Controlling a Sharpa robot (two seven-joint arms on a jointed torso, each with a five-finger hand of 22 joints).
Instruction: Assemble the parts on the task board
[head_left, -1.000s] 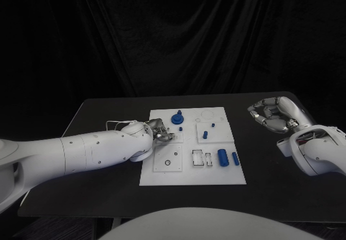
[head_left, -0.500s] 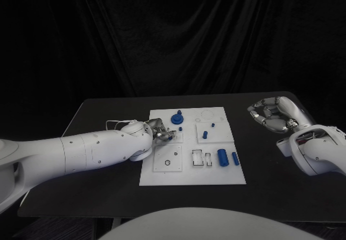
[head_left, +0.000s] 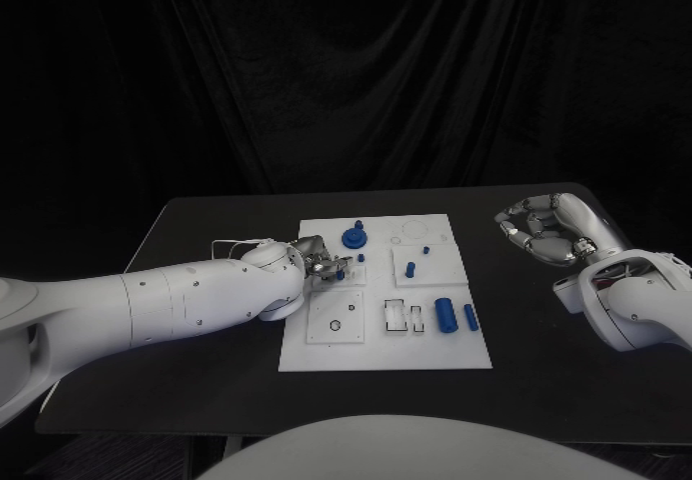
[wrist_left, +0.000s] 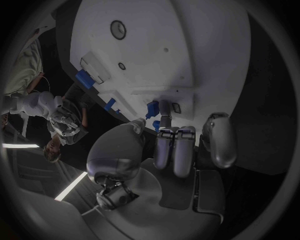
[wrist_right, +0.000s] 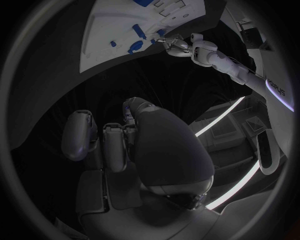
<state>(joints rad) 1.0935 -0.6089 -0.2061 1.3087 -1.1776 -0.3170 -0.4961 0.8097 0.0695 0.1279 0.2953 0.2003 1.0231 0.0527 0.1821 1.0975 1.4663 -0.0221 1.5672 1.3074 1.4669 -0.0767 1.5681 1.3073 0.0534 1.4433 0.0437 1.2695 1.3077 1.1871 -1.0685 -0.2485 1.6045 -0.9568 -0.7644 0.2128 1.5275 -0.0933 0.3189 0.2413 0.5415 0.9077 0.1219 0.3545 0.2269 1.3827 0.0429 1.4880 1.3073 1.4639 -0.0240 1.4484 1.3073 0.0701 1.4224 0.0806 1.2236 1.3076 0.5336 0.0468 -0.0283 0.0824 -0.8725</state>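
The white task board (head_left: 433, 345) lies mid-table. On it are a round blue part with a stem (head_left: 355, 238), a small blue peg (head_left: 361, 257), a short blue piece (head_left: 411, 268), and a thick blue cylinder (head_left: 446, 314) beside a thin one (head_left: 472, 317). My left hand (head_left: 323, 264) hovers over the board's left side. Its fingertips (wrist_left: 164, 107) reach right up beside the small peg (wrist_left: 152, 108), with a small blue piece held between thumb (wrist_left: 219, 140) and finger. My right hand (head_left: 544, 230) is raised off the board's right edge with its fingers curled in on nothing.
The board (wrist_left: 187, 45) has a round hole (head_left: 335, 325) and rectangular slots (head_left: 405, 316) near its front edge. Bare black table (head_left: 202, 240) surrounds the board on all sides. My left forearm (head_left: 173, 305) lies across the table's left side.
My left hand's fingers have edged slightly right, closer to the small blue peg. The right hand and the parts on the board have not moved.
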